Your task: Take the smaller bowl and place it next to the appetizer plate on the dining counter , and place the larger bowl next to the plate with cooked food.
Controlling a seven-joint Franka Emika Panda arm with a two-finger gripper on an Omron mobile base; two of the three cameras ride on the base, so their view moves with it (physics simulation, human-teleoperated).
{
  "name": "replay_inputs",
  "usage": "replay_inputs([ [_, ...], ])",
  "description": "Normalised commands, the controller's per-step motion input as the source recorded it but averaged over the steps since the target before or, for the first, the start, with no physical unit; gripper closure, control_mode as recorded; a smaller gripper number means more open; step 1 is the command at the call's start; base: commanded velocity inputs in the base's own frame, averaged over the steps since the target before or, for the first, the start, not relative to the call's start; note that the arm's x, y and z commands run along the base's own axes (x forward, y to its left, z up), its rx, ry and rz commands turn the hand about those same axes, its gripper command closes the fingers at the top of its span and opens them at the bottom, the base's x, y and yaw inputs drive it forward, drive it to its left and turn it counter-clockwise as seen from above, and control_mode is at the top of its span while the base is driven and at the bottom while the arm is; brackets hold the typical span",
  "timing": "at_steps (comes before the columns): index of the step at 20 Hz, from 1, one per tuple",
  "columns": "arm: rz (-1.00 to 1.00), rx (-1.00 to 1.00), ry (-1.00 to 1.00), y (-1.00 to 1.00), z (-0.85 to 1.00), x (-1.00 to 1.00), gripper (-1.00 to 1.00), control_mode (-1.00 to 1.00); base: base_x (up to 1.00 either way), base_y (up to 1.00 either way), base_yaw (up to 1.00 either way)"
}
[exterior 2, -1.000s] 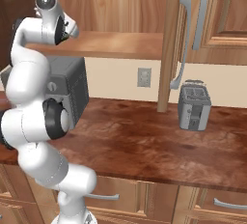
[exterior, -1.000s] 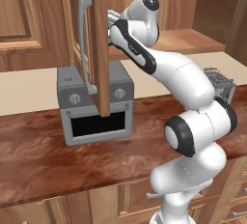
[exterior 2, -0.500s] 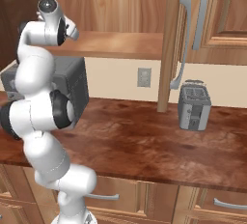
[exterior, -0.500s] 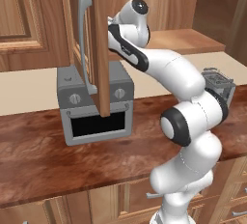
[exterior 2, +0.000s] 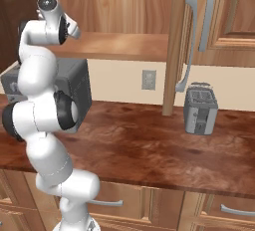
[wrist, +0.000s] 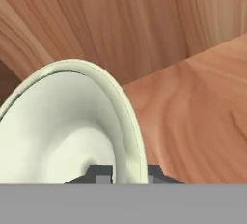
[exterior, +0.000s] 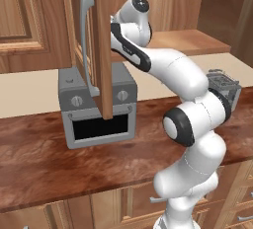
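1. The brown wood surface [exterior 2: 164,145] is the biggest thing. It runs across both base views and is cut off at the sides.
2. Wooden cupboards hang above the surface. One cupboard door [exterior: 101,45] stands open, and its edge hides the middle of the grey oven [exterior: 96,107] behind it.
3. The white arm [exterior: 192,109] reaches up into the open cupboard, over the cupboard shelf [exterior 2: 119,46]. In the left base view the door hides the end of the arm, so the pincer is hard to find there.
4. The grey oven sits on the surface by the wall. In the right base view the arm covers part of it.
5. A small silver toaster [exterior 2: 200,109] stands on the surface further along. In the left base view the arm hides part of it.
6. A bowl [wrist: 62,131] is inside the cupboard, on the wooden shelf. It is cream inside. It is very close to the hand camera and cut off at the left and bottom, so I cannot tell if it is the smaller bowl or the larger one. In the hand view, its open side faces the camera.
7. The pincer [wrist: 126,174] has one dark tip inside the bowl and one outside, with the rim between them. It is pinching the rim.
8. A wall socket [exterior 2: 148,79] sits on the pale wall above the surface.
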Motion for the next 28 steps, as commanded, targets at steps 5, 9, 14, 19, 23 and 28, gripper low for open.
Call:
replay_inputs([
  [5,0.00,0.00,0.00,-0.10,0.25,-0.20,1.00,-1.00,0.00,0.00,0.00],
  [9,-0.04,-0.03,0.00,-0.42,0.01,-0.65,1.00,-1.00,0.00,0.00,0.00],
  [14,-0.06,-0.03,0.00,-0.58,-0.03,-0.86,1.00,-1.00,0.00,0.00,0.00],
  [19,-0.01,-0.01,0.00,-0.41,0.00,-0.96,1.00,-1.00,0.00,0.00,0.00],
  [23,0.00,-0.01,-0.04,-0.48,0.10,-1.00,1.00,-1.00,0.00,0.00,0.00],
  [28,0.00,0.00,-0.02,-0.59,0.13,-1.00,1.00,-1.00,0.00,0.00,0.00],
])
